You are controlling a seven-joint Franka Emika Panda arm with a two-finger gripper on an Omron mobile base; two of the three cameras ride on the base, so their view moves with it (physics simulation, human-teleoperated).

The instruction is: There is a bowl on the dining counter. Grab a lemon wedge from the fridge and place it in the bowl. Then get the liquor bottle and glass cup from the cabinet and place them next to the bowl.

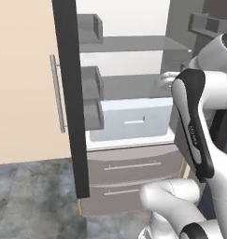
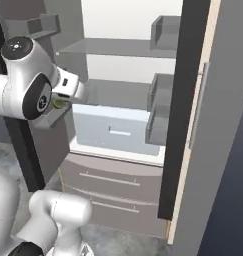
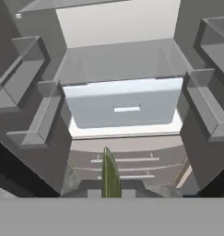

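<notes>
We see the fridge [image 1: 129,93] standing open, its grey shelves and door bins bare, a pale blue-grey crisper drawer [image 3: 125,103] in the middle and two drawer fronts [image 1: 129,172] below. In the hand view our gripper [image 3: 111,191] sits nearly closed on the lemon wedge [image 3: 110,177] — a thin yellow-green sliver standing up between the dark fingertips, below the crisper drawer and in front of the drawer fronts. In the right base view the wedge shows as a small green patch at the hand, just beside the left door's bin [image 2: 55,116]. Beside the fridge stands a tan wood panel with a silver bar handle [image 1: 59,93].
</notes>
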